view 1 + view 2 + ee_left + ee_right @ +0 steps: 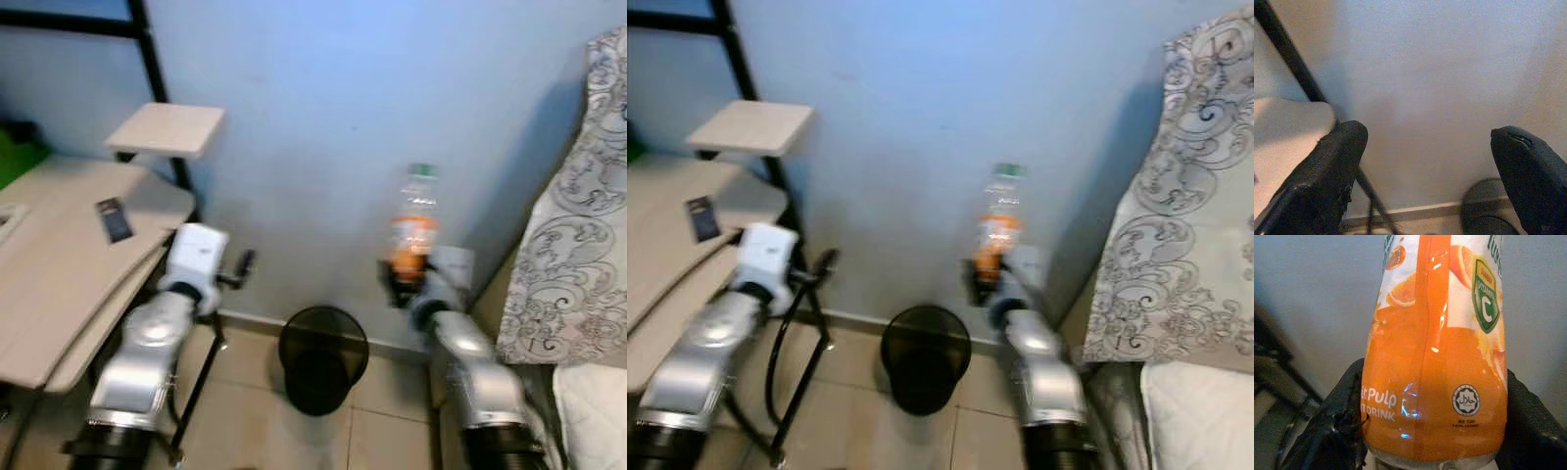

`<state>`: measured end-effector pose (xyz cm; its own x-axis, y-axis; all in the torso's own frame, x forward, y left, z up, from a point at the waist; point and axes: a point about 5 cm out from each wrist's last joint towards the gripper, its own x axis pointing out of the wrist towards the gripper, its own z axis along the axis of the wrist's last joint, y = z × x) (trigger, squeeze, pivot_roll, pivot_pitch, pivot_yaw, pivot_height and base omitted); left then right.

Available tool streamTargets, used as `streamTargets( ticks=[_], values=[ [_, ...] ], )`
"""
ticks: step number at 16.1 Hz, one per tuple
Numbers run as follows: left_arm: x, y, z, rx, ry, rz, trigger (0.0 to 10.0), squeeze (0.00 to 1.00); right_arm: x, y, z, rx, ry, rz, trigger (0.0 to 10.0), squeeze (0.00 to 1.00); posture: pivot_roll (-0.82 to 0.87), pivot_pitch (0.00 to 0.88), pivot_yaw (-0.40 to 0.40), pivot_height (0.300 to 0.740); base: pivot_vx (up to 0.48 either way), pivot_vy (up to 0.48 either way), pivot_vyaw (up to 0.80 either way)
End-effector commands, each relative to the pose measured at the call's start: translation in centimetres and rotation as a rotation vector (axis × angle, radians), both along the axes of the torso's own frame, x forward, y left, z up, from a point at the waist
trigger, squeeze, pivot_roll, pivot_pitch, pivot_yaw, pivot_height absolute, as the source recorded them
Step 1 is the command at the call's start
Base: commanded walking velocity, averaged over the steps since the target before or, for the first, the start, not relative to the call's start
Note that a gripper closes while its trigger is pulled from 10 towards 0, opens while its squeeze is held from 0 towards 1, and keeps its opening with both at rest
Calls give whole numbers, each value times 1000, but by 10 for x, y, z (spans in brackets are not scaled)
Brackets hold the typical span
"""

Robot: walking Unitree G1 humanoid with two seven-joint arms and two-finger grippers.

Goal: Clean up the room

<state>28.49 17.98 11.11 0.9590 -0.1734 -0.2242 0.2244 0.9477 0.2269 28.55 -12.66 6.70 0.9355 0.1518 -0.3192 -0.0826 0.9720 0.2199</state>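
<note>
My right gripper (404,279) is shut on an orange juice bottle (414,227) with a green cap, held upright in front of the blue wall. In the right wrist view the orange label of the bottle (1435,367) sits between both black fingers (1334,426). A black mesh waste bin (322,356) stands on the tiled floor below, a little to the left of the bottle. My left gripper (240,269) is raised beside the desk, open, with nothing between its fingers (1327,171).
A light wooden desk (59,264) with a black metal frame and a small raised shelf (167,127) stands at the left, a dark card (115,218) lying on it. A bed with a patterned cover (578,225) fills the right side. Tiled floor lies between.
</note>
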Motion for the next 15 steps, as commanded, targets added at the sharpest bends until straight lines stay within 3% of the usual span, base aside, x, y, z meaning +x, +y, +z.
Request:
streamTargets(
  ticks=[1,15],
  values=[
    [1,-9,4,-10,-14,-31,10000,0,0,-16,0,-24,-1,-42,10000,0,29,0,-2,740,296,0,0],
    [-2,-9,6,14,-6,-65,10000,0,-2,-22,4,-51,-7,-31,10000,0,31,0,-9,740,294,0,0]
  ],
)
